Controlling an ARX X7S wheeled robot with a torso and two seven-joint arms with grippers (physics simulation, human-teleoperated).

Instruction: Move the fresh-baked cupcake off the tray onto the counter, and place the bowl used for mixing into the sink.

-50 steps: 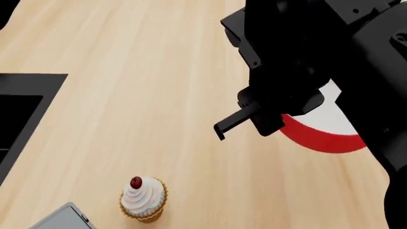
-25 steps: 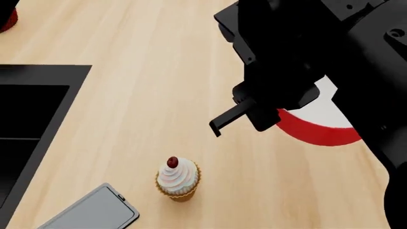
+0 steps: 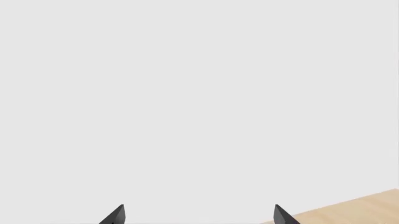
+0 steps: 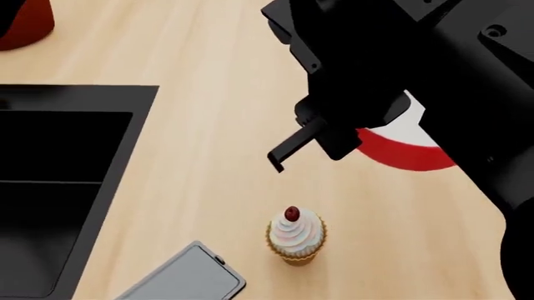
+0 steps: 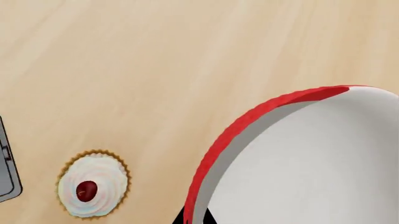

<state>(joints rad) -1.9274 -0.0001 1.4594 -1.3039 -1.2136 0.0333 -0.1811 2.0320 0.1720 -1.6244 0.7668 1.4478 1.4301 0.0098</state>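
The right gripper (image 4: 313,147) hangs over the counter (image 4: 209,125) at the near rim of the bowl (image 4: 401,147), its black housing covering much of the bowl in the head view. One finger (image 4: 288,150) juts out toward the sink side, clear of the bowl and above bare wood. In the right wrist view a dark finger tip (image 5: 193,217) shows right at the bowl's (image 5: 299,158) red rim, seemingly astride the wall — yet how wide the jaws stand as they pinch the rim, I cannot tell, since only that sliver shows.

The bowl is held up off the counter (image 5: 156,56) by the right gripper, red outside and white inside, mostly hidden under the right arm in the head view.

The cupcake (image 4: 296,237) stands upright on the bare wood, nearer the robot than the gripper, off the tray (image 4: 187,275) and apart from it; the wrist view shows it (image 5: 92,184) from above, cherry centred in the white swirl, with the tray's edge (image 5: 6,163) just beside the frame border. The tray lies flat between the cupcake and the sink (image 4: 59,187), nothing on the part that shows.

The sink is a black recess at the left of the head view, well apart from the bowl. A red pot (image 4: 25,22) sits beyond it.

The left gripper (image 3: 198,215) shows only two dark finger tips (image 3: 115,215) spread wide with nothing between them — a pale blank backdrop ahead and a corner of counter (image 3: 355,207) to one side.
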